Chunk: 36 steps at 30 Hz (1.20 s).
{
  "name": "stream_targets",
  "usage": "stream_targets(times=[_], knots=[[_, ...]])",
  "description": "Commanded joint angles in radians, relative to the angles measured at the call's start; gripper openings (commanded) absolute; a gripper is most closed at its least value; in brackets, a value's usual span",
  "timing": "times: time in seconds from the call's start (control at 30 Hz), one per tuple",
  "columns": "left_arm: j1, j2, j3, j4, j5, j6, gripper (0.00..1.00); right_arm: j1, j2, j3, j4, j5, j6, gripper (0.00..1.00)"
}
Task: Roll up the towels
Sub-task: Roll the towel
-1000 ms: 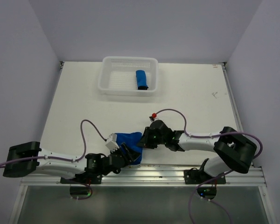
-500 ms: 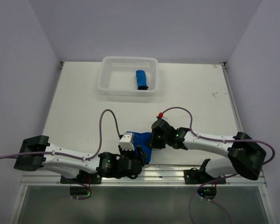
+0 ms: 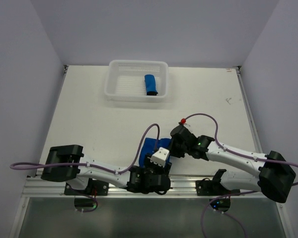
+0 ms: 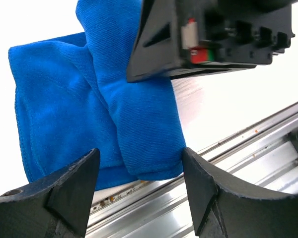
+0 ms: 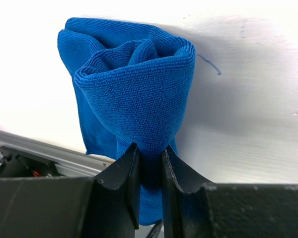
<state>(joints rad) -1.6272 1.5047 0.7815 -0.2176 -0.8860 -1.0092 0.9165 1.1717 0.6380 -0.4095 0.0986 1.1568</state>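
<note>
Both arms have shifted rightward; right gripper (image 5: pixel 150 154) pinches the half-rolled royal-blue soft cloth towel (image 5: pixel 134 94), its roll lying lengthwise just ahead of the left gripper (image 4: pixel 139 163), fingers apart.

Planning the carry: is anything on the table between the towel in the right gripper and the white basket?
Nothing visible lies on the table between the towel, pinched by the right gripper, and the basket. Only the left arm's purple cable loops above that stretch.
</note>
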Motion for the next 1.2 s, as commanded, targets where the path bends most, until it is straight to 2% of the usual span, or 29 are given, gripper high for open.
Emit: stream_targets(times=[0.0,0.2,0.33,0.5,0.77,0.87,0.9,1.07,1.17], knots=[[-0.016,0.072,0.094,0.035,-0.088,0.096,0.7,-0.014,-0.029,-0.011,-0.046,0.035,0.027,0.09],[-0.037,0.068,0.121,0.03,-0.125,0.097,0.69,-0.019,-0.009,-0.012,-0.054,0.033,0.02,0.09],[-0.043,0.037,0.081,0.128,-0.097,0.155,0.7,-0.025,0.009,-0.017,-0.034,0.018,0.024,0.09],[-0.043,0.11,0.087,0.179,-0.077,0.175,0.69,-0.027,0.023,-0.008,-0.02,0.003,0.024,0.09],[-0.04,0.212,0.151,0.092,-0.083,0.12,0.64,-0.036,0.026,-0.008,-0.015,-0.02,0.021,0.1],[-0.037,0.232,0.168,0.049,-0.094,0.089,0.53,-0.038,0.022,-0.009,-0.017,-0.023,0.02,0.1],[-0.037,0.245,0.171,0.043,-0.094,0.083,0.46,-0.038,0.02,-0.011,-0.02,-0.025,0.02,0.1],[-0.03,0.275,0.188,-0.026,-0.1,0.02,0.31,-0.039,0.014,-0.026,-0.018,-0.03,0.02,0.11],[-0.025,0.275,0.18,-0.058,-0.105,-0.029,0.14,-0.039,0.011,-0.038,-0.02,-0.025,0.02,0.12]])
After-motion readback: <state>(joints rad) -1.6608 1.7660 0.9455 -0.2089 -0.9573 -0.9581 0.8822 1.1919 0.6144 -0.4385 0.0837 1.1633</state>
